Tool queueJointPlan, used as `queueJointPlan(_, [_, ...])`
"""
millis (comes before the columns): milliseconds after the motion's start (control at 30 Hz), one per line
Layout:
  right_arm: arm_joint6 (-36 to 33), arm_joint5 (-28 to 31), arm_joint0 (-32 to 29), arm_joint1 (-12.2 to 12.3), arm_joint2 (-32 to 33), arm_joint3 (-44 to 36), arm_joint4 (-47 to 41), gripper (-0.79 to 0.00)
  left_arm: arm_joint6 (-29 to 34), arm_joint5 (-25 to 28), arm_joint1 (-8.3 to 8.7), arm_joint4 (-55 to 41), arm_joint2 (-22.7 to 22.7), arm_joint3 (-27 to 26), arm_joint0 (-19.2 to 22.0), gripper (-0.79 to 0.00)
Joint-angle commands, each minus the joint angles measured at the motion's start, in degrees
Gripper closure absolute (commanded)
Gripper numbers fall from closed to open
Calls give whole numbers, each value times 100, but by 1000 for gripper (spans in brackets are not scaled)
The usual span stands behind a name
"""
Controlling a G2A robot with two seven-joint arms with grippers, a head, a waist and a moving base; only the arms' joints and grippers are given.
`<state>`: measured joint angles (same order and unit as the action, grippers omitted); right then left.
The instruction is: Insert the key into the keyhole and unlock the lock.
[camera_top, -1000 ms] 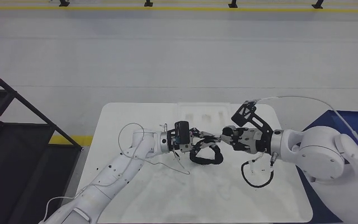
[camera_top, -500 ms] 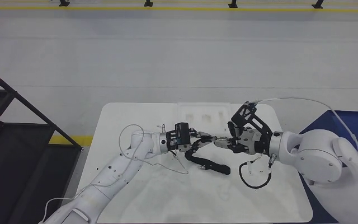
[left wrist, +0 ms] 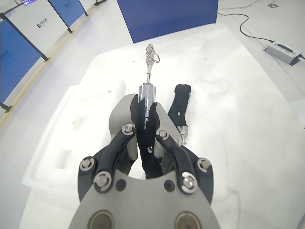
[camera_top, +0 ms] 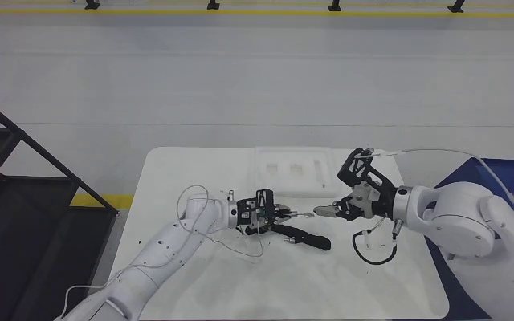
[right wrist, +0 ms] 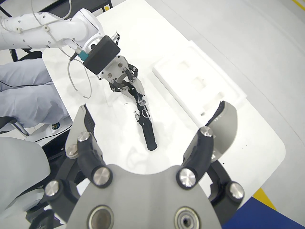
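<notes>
Near the middle of the white table [camera_top: 185, 176], the left gripper [left wrist: 144, 102] is clenched on the chrome lock [left wrist: 147, 91], its black pads pressing the cylinder from both sides. The key [left wrist: 149, 60] sits in the keyhole at the cylinder's outer end, and its head and ring jut out past the fingertips. The lock's black cable [left wrist: 181, 101] lies on the table just beside this gripper. The right gripper [right wrist: 155, 117] hangs released, jaws spread wide, facing the key head and near it but not touching. A white foam tray [camera_top: 293, 168] lies behind them.
</notes>
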<state>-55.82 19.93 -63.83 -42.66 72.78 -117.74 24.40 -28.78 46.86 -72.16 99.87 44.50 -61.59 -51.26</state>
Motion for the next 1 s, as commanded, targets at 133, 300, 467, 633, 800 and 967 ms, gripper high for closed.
queueJointPlan(133, [-26, 351, 133, -26, -163, 287, 77, -785, 138, 274, -85, 180, -359, 325, 117, 0])
queueJointPlan(300, [-33, 564, 249, -53, -305, 467, 107, -785, 302, 571, -141, 124, -514, 555, 221, -785])
queueJointPlan(467, [-43, 898, 408, -86, -487, 663, 131, -785, 297, 776, -138, -41, -478, 584, 320, -785])
queueJointPlan(633, [102, 1290, 659, -141, -702, 952, 191, -785, 242, 1114, -11, -197, -186, 350, 452, -785])
queueJointPlan(800, [266, 1632, 1030, -224, -969, 1429, 305, -785, 221, 1114, 218, -408, 152, 22, 641, -785])
queueJointPlan(967, [506, 2191, 1611, -365, -1358, 2072, 226, -785, 313, 1114, 487, -992, 247, -38, 1048, -785])
